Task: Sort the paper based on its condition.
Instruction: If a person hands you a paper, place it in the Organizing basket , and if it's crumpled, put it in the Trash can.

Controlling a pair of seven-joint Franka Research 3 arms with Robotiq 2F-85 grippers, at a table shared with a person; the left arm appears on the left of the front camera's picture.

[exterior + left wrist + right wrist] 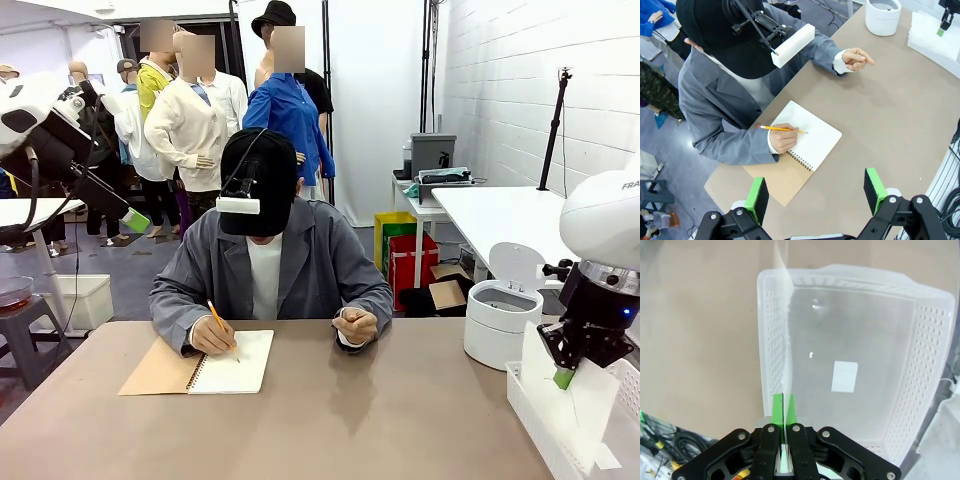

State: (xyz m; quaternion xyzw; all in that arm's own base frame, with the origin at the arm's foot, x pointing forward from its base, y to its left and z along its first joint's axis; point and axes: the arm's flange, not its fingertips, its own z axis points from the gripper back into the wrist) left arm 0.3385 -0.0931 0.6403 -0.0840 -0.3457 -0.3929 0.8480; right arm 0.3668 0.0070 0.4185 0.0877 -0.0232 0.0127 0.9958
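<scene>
Right gripper (783,399) — pads pinching the paper (595,400) above the white basket (932,370). Left gripper (816,190) — fingers spread, over the table (890,100).

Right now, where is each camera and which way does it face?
Front: between the arms, facing the person across the table; left gripper, right gripper show.
Left wrist: high, looking down on the notebook; its open gripper.
Right wrist: above the basket, looking in; gripper shut on paper.
Front and left wrist share the notebook.

An open notebook (235,362) (spiral-bound) lies on the table (400,420).
</scene>
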